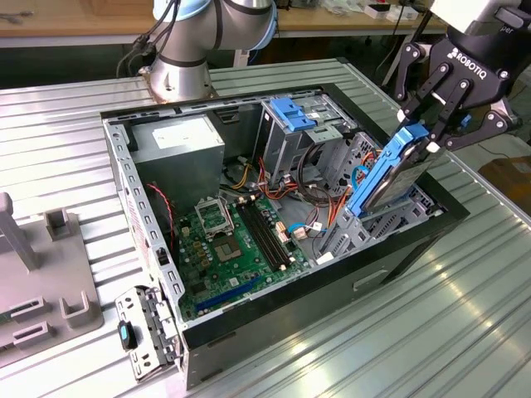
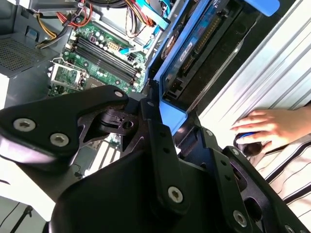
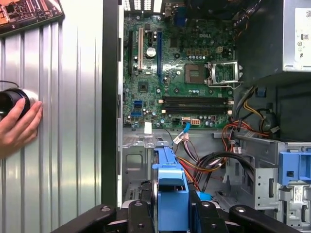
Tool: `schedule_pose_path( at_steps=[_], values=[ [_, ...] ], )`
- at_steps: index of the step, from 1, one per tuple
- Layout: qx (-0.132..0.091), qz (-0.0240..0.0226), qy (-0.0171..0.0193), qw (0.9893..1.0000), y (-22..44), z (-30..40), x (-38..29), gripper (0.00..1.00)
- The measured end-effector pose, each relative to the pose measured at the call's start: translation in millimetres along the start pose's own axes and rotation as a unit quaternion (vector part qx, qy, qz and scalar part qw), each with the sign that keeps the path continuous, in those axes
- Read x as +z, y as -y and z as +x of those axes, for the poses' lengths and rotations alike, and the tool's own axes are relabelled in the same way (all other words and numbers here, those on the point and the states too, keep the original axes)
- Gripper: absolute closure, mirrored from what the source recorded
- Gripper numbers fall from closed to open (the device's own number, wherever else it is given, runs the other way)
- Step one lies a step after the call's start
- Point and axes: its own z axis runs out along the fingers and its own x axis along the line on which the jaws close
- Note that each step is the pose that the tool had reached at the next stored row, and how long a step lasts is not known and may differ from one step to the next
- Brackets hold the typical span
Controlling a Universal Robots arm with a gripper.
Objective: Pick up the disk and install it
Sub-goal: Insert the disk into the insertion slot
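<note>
The hand (image 1: 421, 133) sits at the upper right of the exterior view. Its black fingers (image 1: 450, 104) are clamped on the top end of the disk (image 1: 386, 170), pinching across the blue side rail. The disk hangs steeply tilted, with its lower end inside the drive bay (image 1: 377, 224) at the corner of the open computer case (image 1: 137, 207) on the exterior view's right. Its upper end stands well above the case rim. I judge that the tilt lets the leading edge find the bay's guides, and that gripping the far end keeps the fingers clear of the case wall. The drive is not seated yet.

The exterior view alone gives the drive's angle and the layout:
- The case lies on its side on the ribbed metal bench (image 1: 448, 323).
- The motherboard (image 1: 224, 240) is at the frame's centre, with the power supply (image 1: 178, 141) toward the upper left.
- The metal cage with a blue handle (image 1: 290, 116) stands beside red and black cables (image 1: 319, 178).

The first wrist view sights along the blue rail (image 3: 172, 194) into the case, showing how the rail lines up with the bay. The second wrist view shows the drive's underside and connector edge (image 2: 201, 43). Both wrist views catch a person's fingers (image 3: 26, 115) resting on a small dark round object (image 3: 8, 101) on the bench outside the case
</note>
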Motion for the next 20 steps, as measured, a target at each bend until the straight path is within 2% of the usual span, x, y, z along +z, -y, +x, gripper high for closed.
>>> schedule_pose_path(
  at_steps=[1,3,5,8,9,10,16,18,20],
  values=[
    [0.000,0.0000,0.0001,1.0000,0.1,0.1,2.4,0.63],
    [0.000,0.0000,0.0000,1.0000,0.3,0.6,11.5,0.63],
    [0.000,0.0000,0.0001,1.0000,0.4,0.8,16.1,0.63],
    [0.000,0.0000,0.0001,1.0000,1.2,1.8,30.1,0.63],
    [0.000,0.0000,0.0001,1.0000,1.7,2.7,37.3,0.63],
    [0.000,0.0000,0.0000,1.0000,2.0,3.2,41.7,0.63],
    [0.000,0.0000,-0.0001,1.0000,2.8,5.3,55.4,0.63],
    [0.000,0.0000,0.0000,1.0000,3.2,6.6,64.8,0.63],
    [0.000,0.0000,-0.0002,1.0000,3.4,7.2,71.3,0.63]
  ],
)
